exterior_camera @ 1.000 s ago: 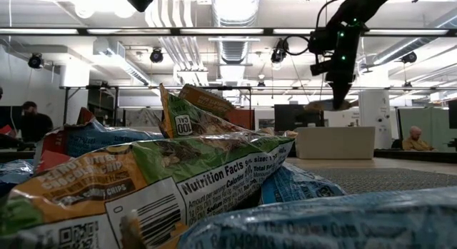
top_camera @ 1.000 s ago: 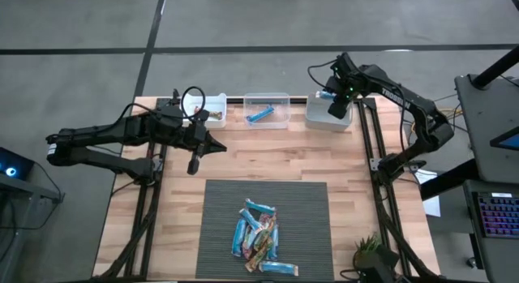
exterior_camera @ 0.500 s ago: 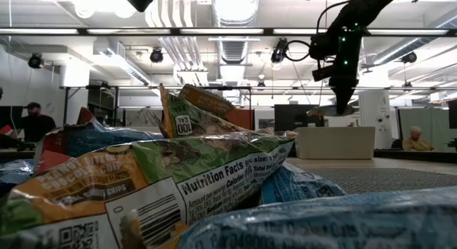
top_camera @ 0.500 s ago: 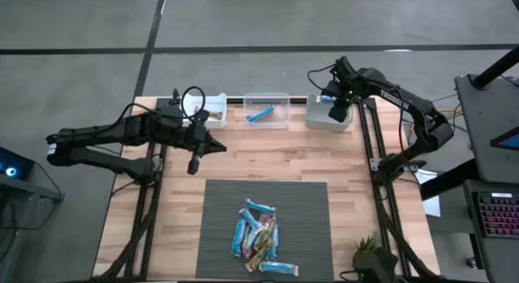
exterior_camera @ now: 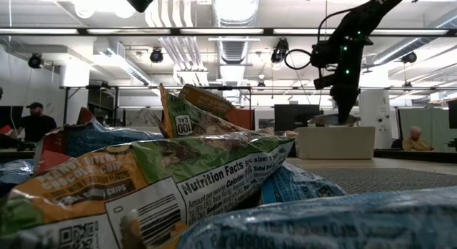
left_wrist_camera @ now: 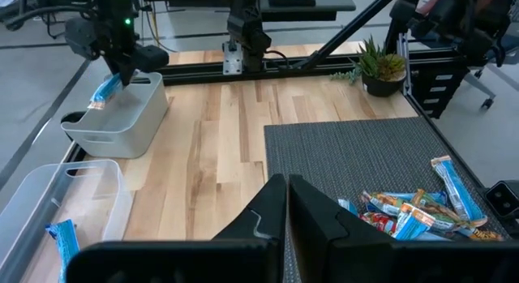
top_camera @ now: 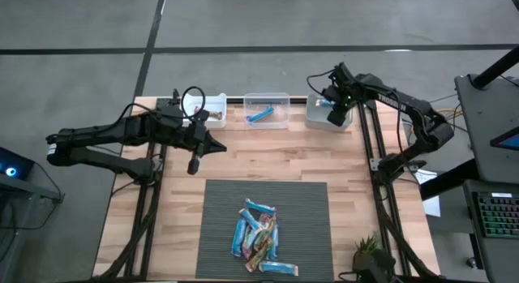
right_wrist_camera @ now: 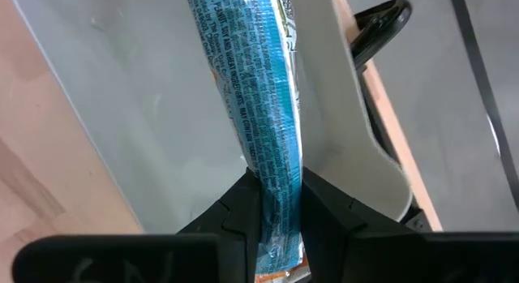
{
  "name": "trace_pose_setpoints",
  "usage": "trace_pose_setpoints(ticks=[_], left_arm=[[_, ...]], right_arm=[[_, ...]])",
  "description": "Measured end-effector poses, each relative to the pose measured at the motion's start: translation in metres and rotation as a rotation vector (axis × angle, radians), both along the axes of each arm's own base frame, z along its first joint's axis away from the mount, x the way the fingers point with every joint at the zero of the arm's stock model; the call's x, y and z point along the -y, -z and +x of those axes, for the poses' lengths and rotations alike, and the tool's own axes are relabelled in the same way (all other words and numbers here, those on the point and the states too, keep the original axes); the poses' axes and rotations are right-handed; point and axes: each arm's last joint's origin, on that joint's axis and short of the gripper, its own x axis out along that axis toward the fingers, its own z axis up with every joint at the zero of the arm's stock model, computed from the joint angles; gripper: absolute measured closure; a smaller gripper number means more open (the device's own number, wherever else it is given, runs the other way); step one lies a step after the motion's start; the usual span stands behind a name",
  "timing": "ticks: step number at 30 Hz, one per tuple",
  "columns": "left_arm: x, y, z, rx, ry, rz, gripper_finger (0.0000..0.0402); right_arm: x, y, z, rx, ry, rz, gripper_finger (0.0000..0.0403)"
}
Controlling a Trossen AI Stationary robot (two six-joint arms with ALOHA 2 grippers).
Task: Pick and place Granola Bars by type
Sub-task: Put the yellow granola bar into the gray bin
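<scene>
- Right gripper [right_wrist_camera: 280, 203] clamped a blue granola bar [right_wrist_camera: 251, 96] over the white bin [top_camera: 324, 117] at the tabletop's far right corner.
- Left gripper [left_wrist_camera: 285, 203], shut and empty, hovered near the far left edge.
- Remaining bars [top_camera: 258, 237] lay piled on the grey mat [top_camera: 219, 226] by the near edge.

I see a blue bar [right_wrist_camera: 258, 113] with white print over a white bin [left_wrist_camera: 130, 121], blue and green-orange bars [top_camera: 258, 237] on a dark grey ribbed mat [top_camera: 219, 226], pale wood table [top_camera: 268, 153]
</scene>
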Motion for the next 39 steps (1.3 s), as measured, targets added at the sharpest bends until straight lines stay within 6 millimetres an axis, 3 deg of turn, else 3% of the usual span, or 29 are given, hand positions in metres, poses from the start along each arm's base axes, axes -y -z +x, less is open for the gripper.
trace_pose_setpoints(ticks=[9,21,25,33,39], left_arm=[[0.0,0.0,0.0,0.0,-0.001,0.0,0.0401],[0.0,0.0,0.0,0.0,0.0,0.0,0.0401],[0.0,0.0,0.0,0.0,0.0,0.0,0.0401],[0.0,0.0,0.0,0.0,0.0,0.0,0.0401],[0.0,0.0,0.0,0.0,0.0,0.0,0.0401]], right_arm=[[-0.002,0.006,-0.002,-0.014,-0.007,0.015,0.0313],[0.003,-0.008,0.002,0.016,-0.001,-0.023,0.0279],[0.002,-0.01,0.003,0.021,-0.001,-0.018,0.03],[-0.005,-0.009,0.008,0.093,-0.012,0.074,0.0382],[-0.019,-0.017,0.017,0.106,-0.059,0.066,0.0394]])
